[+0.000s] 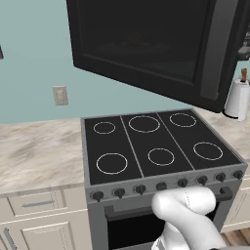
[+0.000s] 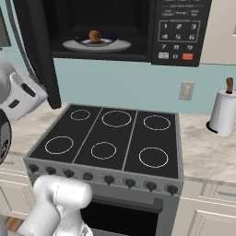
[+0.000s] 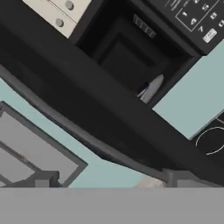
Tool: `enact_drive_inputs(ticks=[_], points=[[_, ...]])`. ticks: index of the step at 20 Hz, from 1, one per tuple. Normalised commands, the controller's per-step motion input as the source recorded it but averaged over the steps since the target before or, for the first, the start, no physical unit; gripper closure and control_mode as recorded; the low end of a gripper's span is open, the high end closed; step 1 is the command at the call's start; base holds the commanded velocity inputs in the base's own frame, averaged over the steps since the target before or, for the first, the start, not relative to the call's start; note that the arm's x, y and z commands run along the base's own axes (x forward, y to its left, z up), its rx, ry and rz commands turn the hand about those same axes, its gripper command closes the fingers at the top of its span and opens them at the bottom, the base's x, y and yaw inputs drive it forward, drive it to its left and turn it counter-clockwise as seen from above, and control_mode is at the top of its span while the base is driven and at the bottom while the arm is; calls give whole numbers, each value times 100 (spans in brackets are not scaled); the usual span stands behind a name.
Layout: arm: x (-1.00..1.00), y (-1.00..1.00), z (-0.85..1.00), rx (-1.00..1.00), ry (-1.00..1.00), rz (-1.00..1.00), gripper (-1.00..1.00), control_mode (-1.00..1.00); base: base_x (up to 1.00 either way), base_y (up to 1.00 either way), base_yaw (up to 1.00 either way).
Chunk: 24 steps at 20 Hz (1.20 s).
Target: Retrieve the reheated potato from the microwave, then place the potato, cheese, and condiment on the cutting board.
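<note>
Stovetop (image 1: 156,146): black glass, six white ring burners in two rows of three, set in a grey range at picture centre.
Knobs (image 2: 108,179): row of dark dials along the range's front edge, at 6 o'clock from the burners.
Oven door (image 2: 124,216): dark window below the knobs, with a dark handle bar across its top.
Paper towel roll (image 2: 222,113): white, upright on a brown-topped holder, on the counter at 3 o'clock from the stovetop.
Wall outlet (image 2: 186,91): cream plate on the pale teal wall, at 9 o'clock from the towel roll.
Counter (image 1: 39,156): beige marble, both sides of the range.
Cabinets (image 1: 36,219): cream drawers and doors with grey handles, under the counter.
</note>
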Motion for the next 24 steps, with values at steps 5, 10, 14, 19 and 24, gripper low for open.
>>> enact_drive_inputs(ticks=[5,10,14,19,24], points=[[-7,-48,6,12,3,0,-100,-100,0,0,0],[-3,-51,0,13,0,0,-100,-100,0,0,0],[0,-48,-2,16,0,0,-100,-100,0,0,0],[35,-27,-23,21,1,2,-100,-100,0,0,0],[48,7,-21,14,2,6,-100,-100,0,0,0]])
